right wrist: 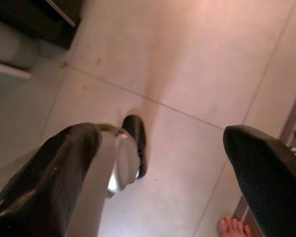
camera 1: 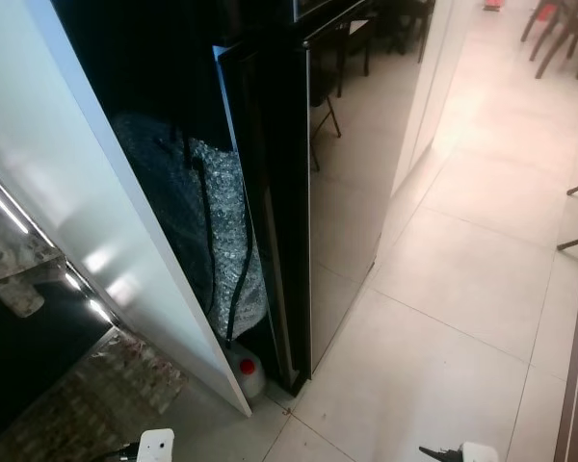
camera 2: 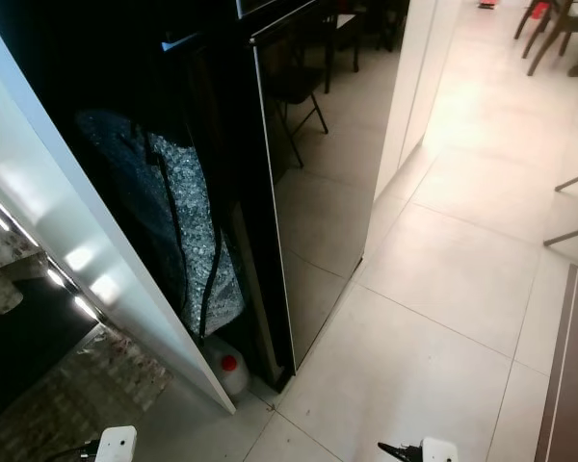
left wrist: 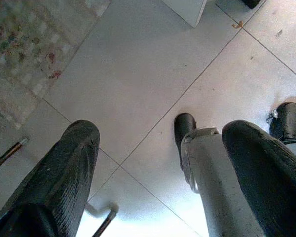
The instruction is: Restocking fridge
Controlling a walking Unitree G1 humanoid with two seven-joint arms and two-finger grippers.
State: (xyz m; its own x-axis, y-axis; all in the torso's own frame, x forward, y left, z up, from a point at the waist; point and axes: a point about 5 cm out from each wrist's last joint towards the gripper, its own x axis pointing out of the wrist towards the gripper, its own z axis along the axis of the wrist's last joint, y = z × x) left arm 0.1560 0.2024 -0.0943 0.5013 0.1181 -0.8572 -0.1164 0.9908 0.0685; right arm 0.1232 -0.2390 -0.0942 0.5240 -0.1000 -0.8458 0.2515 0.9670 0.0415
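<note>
Fridge (camera 1: 342, 183) stands tall straight ahead, closer to the left claw (left wrist: 158, 168). Left claw and right claw (right wrist: 160, 168) both hang spread open and empty over the floor (camera 1: 462, 279).

Fridge (camera 1: 342, 183): tall, glossy black, standing upright on the pale tiled floor (camera 1: 462, 289), its door shut and mirroring chairs. Its dark side faces a narrow gap on the left; white wall beyond on the far right.

Both arms hang low; left gripper (left wrist: 158, 163) and right gripper (right wrist: 163, 163) point floorward, fingers spread, empty.
</note>
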